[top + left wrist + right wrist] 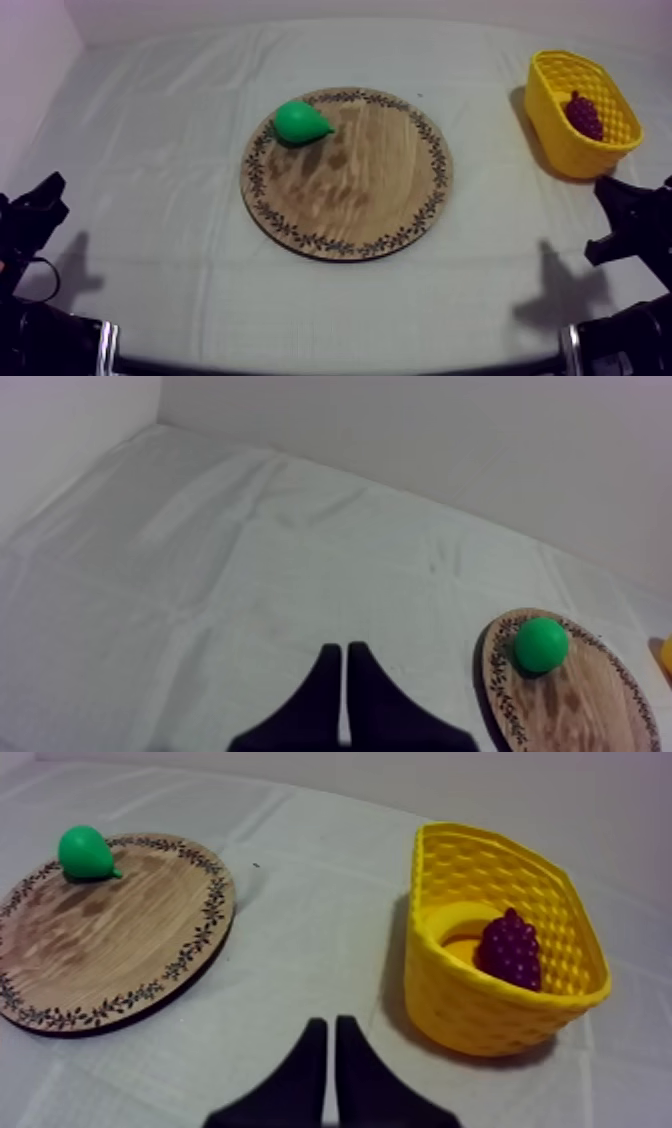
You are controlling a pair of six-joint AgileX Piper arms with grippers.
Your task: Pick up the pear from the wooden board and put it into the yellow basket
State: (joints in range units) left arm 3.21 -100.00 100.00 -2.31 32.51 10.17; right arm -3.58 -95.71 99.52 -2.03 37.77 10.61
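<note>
A green pear (pixel 302 121) lies on its side at the far left part of the round wooden board (pixel 360 190). The yellow basket (pixel 558 140) stands at the table's right with a bunch of grapes (pixel 584 115) inside. My left gripper (pixel 38 203) rests low at the left, well away from the board. My right gripper (pixel 625 212) rests low at the right, just in front of the basket. In the left wrist view the gripper (pixel 343 648) is shut on nothing, with the pear (pixel 541 644) far off on the board (pixel 580 706). In the right wrist view the gripper (pixel 331 1022) is also shut and empty, between the board (pixel 100 952) with the pear (pixel 86 852) and the basket (pixel 460 1002).
The grapes (pixel 510 949) take up one end of the basket, leaving room at the other. Grey-white cloth lies open all round the board. Walls close the table at the back and left.
</note>
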